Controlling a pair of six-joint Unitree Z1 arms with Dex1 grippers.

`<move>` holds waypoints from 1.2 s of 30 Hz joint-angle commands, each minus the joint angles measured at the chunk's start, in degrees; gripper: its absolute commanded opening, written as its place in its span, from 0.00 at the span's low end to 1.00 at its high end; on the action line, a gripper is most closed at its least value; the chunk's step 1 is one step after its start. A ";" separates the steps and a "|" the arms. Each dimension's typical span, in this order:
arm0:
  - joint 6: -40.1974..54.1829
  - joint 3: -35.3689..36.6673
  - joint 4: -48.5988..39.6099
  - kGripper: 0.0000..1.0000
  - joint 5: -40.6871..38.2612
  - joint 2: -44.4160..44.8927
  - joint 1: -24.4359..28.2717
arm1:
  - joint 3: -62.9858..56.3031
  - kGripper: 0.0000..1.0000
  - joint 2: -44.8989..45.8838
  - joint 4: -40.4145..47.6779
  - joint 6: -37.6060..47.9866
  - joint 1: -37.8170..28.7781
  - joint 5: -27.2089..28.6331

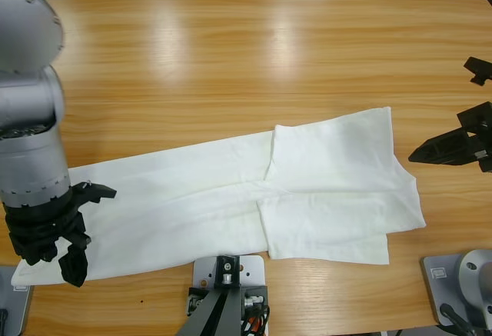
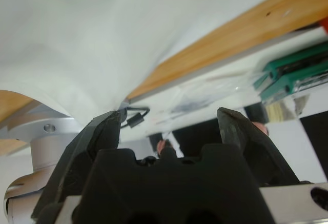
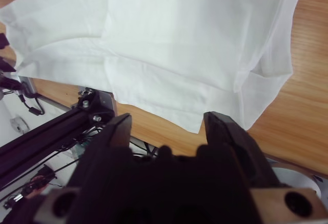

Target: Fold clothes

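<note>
Nearest you, at the table's [image 1: 231, 51] front edge, your left tool [image 1: 73, 255] sits at the T-shirt's [image 1: 231, 197] left end, pointing down over the cloth's corner. In the left wrist view its jaws stand well apart with nothing between them, the white cloth just above. The T-shirt lies flat along the front of the table as a long band, its right part folded over in layers. Farther off on the right side, your right tool [image 1: 430, 150] hangs beside the shirt's right edge, apart from it, jaws spread and empty.
</note>
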State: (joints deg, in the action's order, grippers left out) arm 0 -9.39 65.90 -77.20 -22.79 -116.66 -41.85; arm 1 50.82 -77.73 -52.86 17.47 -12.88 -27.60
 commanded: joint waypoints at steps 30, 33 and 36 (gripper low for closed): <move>-26.56 -15.09 34.44 0.72 7.58 19.47 8.45 | 1.65 0.00 -27.89 42.23 19.41 -40.47 8.97; -26.73 -15.48 35.40 0.73 7.58 18.22 8.45 | 3.55 0.00 -28.98 42.05 18.61 -40.47 10.67; -26.73 -16.78 36.65 0.72 7.58 17.22 8.45 | 4.50 0.00 -32.08 42.05 17.95 -40.47 10.64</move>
State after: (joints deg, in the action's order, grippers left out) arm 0 -35.41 52.21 -43.13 -15.87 -97.45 -33.86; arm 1 53.23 -103.58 -11.39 35.97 -52.55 -18.44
